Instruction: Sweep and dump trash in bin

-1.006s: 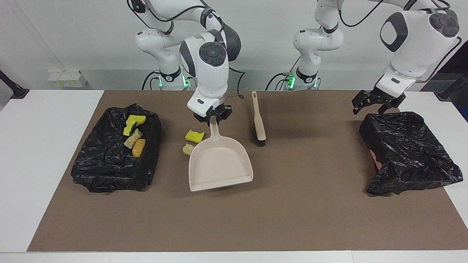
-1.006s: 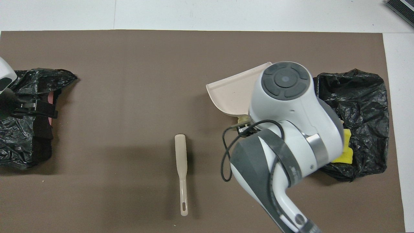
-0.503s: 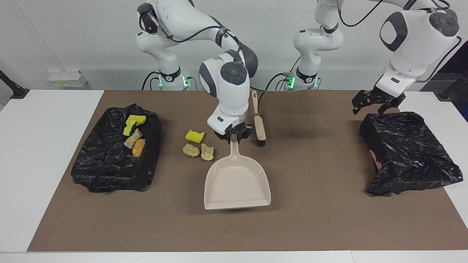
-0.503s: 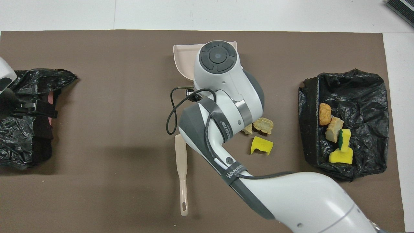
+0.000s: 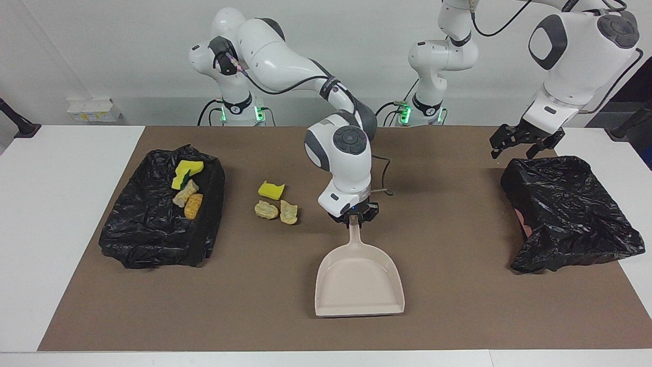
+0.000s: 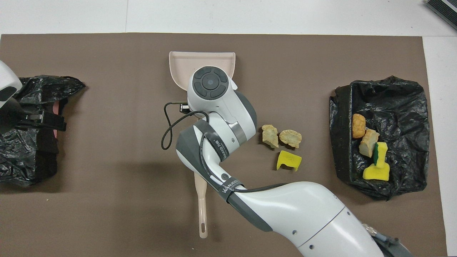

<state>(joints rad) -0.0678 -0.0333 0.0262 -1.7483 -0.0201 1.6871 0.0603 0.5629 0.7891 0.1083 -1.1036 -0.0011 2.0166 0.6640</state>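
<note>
Carrying the dustpan [image 5: 359,281] by its handle, the right gripper [image 5: 352,218] is travelling toward the middle of the mat [image 5: 458,316], away from the bin [image 5: 153,239] at the right arm's end of the table. We are comparing this with a second ago, when its fingers were pinching the same handle close beside the loose trash; the pan is now well apart from those scraps and looks empty.

We are counting three pieces of trash in that bin: a yellow sponge chunk [image 5: 184,169] and two crusty lumps [image 5: 189,200]. Three more are lying on the mat between the bin and the fingers: a yellow sponge piece [image 5: 271,190] and two bread-like lumps [image 5: 277,211], the nearer lump well clear of the fingertips.

The brush [image 6: 202,207] is lying nearer the robots than the fingers, partly hidden under the right arm in the overhead view.

The left gripper [image 5: 526,144] is waiting over the edge of the second black-lined bin [image 5: 570,214]; its fingers are appearing spread, holding nothing.

We are judging that one load is already dumped and the pan is being repositioned for a second sweep; roughly half the job is remaining.
</note>
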